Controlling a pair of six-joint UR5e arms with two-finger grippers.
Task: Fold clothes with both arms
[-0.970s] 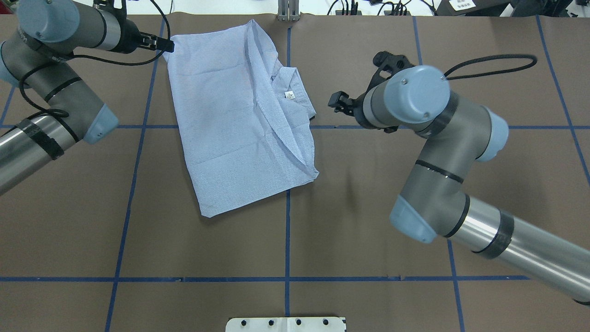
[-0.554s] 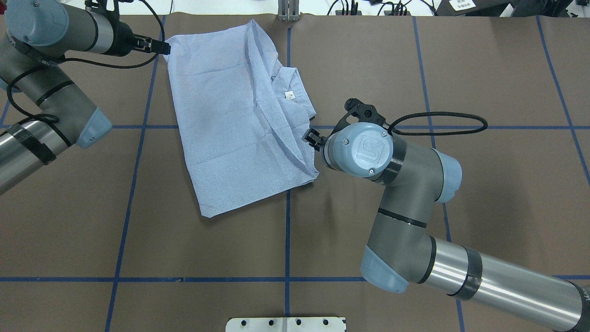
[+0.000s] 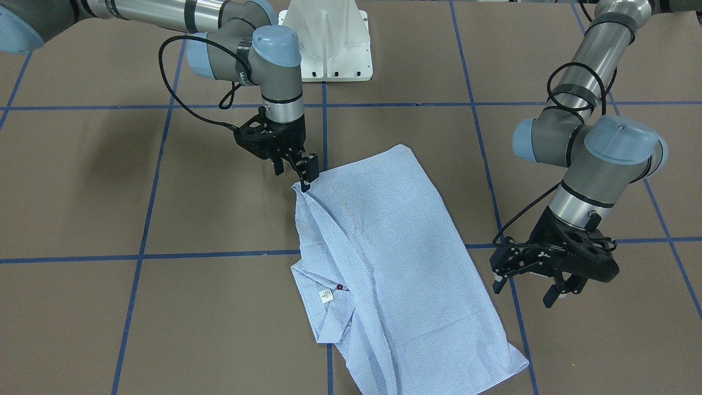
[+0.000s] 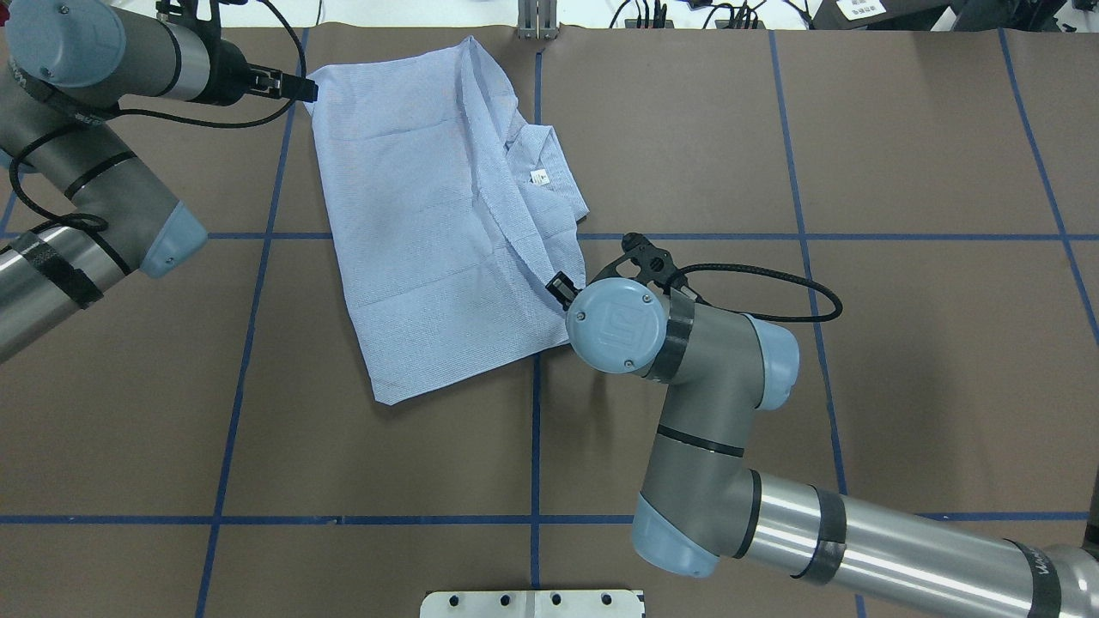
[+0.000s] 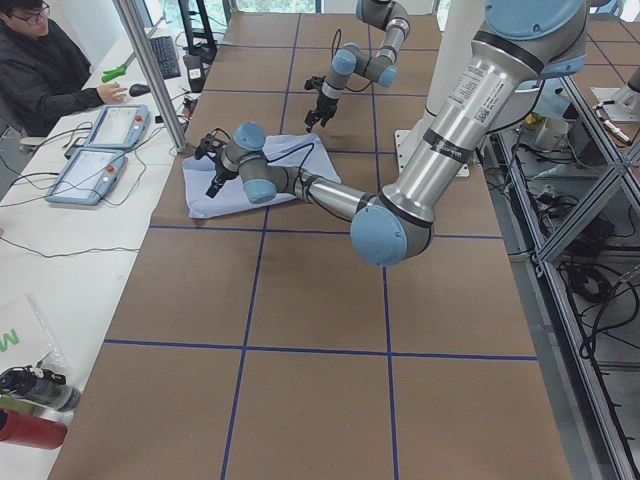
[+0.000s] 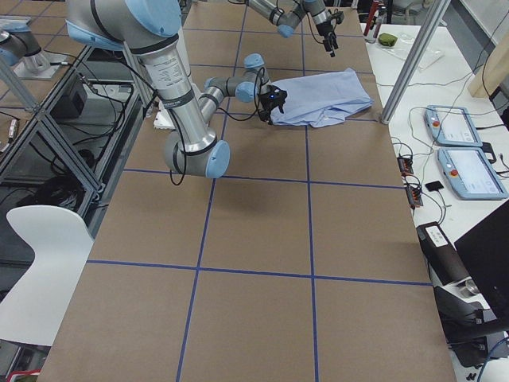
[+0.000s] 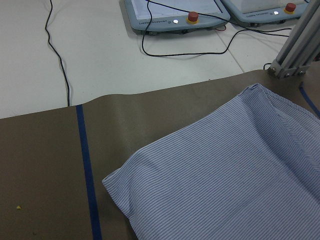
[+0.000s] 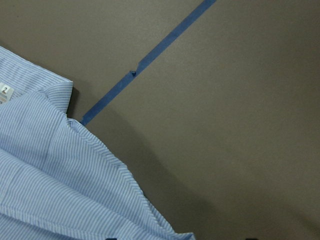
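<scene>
Brown table covering [image 4: 773,386] gridded with blue tape lines [image 4: 535,446], and on it, flat and folded to a long panel, a light blue-and-white finely striped shirt [image 4: 421,232], collar turned out along one long side. Just beside the shirt's far corner on the robot's left, the left gripper [image 3: 522,294], fingers spread wide, that corner in plain sight below its wrist camera. At the shirt's opposite corner, nearest the robot, the right gripper [image 3: 292,178], jaws likewise apart, one fingertip [image 3: 305,181] down at the cloth's edge. From overhead, most of that gripper and the corner itself hidden under the right arm's light-blue wrist cap [image 4: 614,324]. Inside the collar, a small white label [image 8: 4,92] marked "2", close to a dark red button [image 3: 339,287]. Beyond the shirt's far edge, off the brown covering, an aluminium post [image 7: 295,55], black cables [image 7: 66,90] and two control pendants [image 7: 175,12] with red buttons, lettering too small to read. Farther along that same side, a seated person [image 5: 45,75] at a white bench [image 5: 60,270]. On the shirt's other side, a white pedestal base [image 3: 328,41].
</scene>
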